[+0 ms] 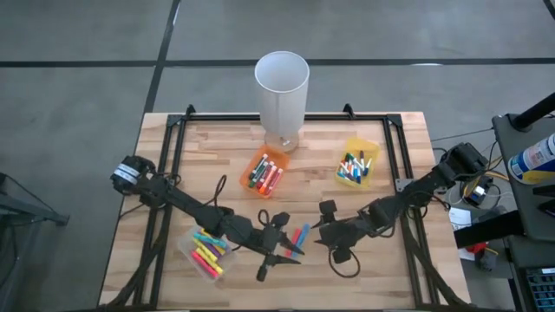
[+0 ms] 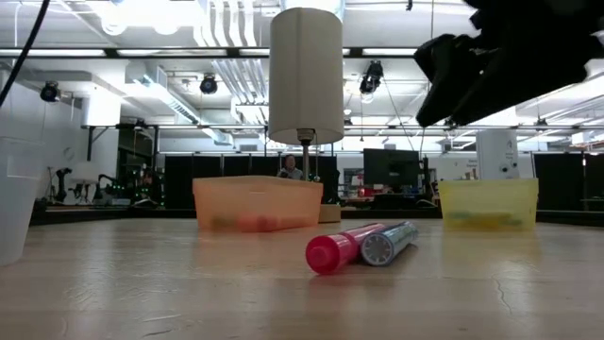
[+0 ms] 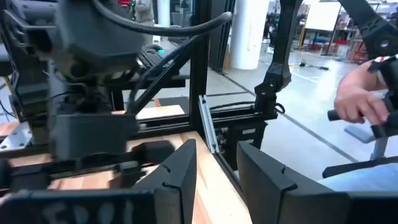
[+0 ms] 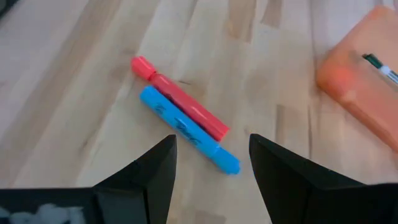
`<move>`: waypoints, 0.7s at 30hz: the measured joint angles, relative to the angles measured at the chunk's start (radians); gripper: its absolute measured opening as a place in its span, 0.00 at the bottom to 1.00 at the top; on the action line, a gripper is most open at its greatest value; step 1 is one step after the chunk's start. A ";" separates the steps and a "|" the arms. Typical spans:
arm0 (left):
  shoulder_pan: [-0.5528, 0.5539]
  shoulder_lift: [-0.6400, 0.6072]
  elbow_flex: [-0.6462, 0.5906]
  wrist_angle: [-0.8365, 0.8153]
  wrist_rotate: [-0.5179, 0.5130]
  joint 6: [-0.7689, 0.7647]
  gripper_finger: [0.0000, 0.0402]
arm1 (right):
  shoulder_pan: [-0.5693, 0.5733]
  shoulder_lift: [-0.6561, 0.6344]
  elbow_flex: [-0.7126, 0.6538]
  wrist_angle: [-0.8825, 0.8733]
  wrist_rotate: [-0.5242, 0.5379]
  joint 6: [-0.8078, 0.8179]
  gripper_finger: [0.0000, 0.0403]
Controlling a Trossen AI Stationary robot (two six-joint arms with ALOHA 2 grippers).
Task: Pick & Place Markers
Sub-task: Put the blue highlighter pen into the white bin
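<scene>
A red marker and a blue marker lie side by side, flat on the wooden table, near its middle. In the low view they are the red marker and the blue marker. My right gripper hovers open above them, slanting down, its fingers clear of both; it is just right of the pair. My left gripper is open and empty, pointing level toward the table's right from just left of the pair.
A clear bin of markers sits near left, an orange bin at centre back and a yellow bin at back right. A tall white cylinder stands at the far edge. A person's hand shows beyond the table.
</scene>
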 joint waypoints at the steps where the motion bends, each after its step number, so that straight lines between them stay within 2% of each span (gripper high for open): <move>1: 0.000 0.000 0.000 0.000 0.000 -0.006 0.27 | -0.009 0.000 -0.001 0.000 0.000 -0.006 0.48; 7: 0.000 -0.002 0.000 -0.006 0.000 -0.015 0.27 | -0.068 0.000 -0.016 0.003 -0.025 -0.079 0.48; 12: 0.000 -0.002 0.000 -0.005 0.000 -0.017 0.27 | -0.139 0.012 -0.019 0.067 -0.158 -0.138 0.48; 16: -0.001 -0.003 0.000 -0.005 -0.001 -0.019 0.27 | -0.191 0.068 -0.020 0.092 -0.259 -0.173 0.48; 21: -0.001 -0.008 0.000 -0.007 -0.001 -0.036 0.27 | -0.207 0.154 -0.018 0.095 -0.274 -0.182 0.48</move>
